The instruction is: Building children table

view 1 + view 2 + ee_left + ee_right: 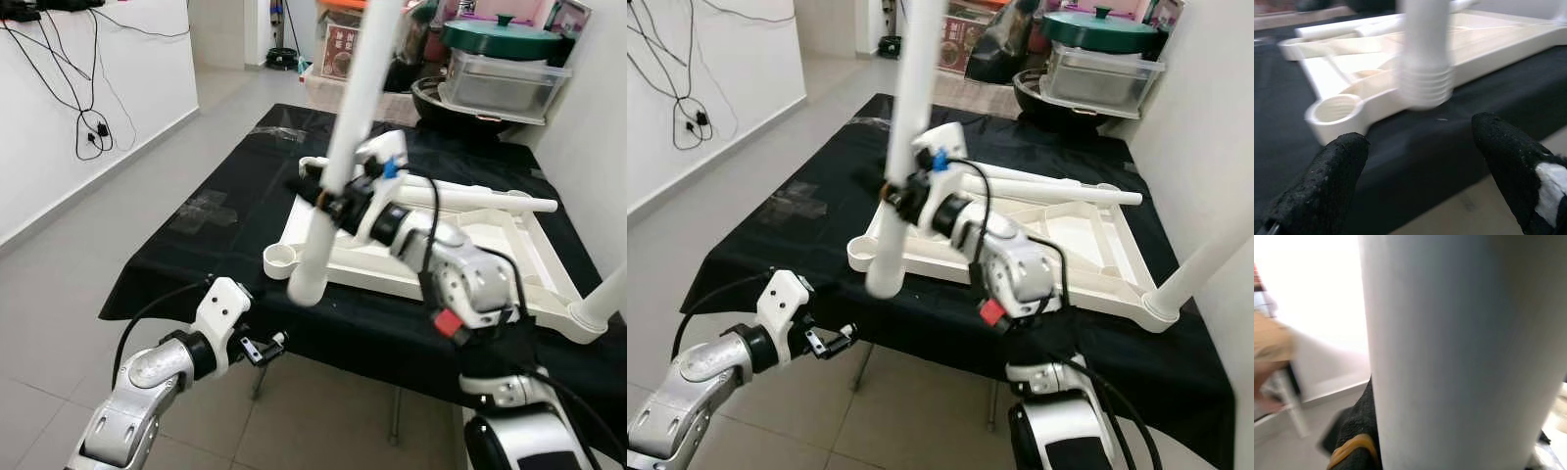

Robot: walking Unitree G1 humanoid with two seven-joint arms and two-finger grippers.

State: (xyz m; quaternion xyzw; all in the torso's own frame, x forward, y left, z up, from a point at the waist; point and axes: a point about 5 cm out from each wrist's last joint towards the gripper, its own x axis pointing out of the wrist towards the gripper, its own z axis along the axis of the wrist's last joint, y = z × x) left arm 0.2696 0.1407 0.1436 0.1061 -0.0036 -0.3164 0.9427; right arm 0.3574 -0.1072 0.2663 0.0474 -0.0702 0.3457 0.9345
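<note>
Black cloth covers the work table [196, 264], where the right gripper [328, 201] pinches a white table leg [345, 137] mid-shaft, its long axis near upright. Its threaded end [1425, 85] hangs just beside the upturned tabletop's [509, 245] corner socket [280, 259], not yet over it. The left gripper [269, 348], fingers [1332, 176] spread and empty, waits just above the table edge, nearer that socket.

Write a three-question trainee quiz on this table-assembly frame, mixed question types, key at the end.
1. True or false: the right pincer grips the white table leg.
2. The empty corner socket lies: A) under the leg's threaded end B) beside it, toward the robot's left C) on the floor.
3. What covers the work table?

Key: 1 true. 2 B. 3 A black cloth, under the upturned white tabletop. The left pincer hangs open, holding nothing.
</note>
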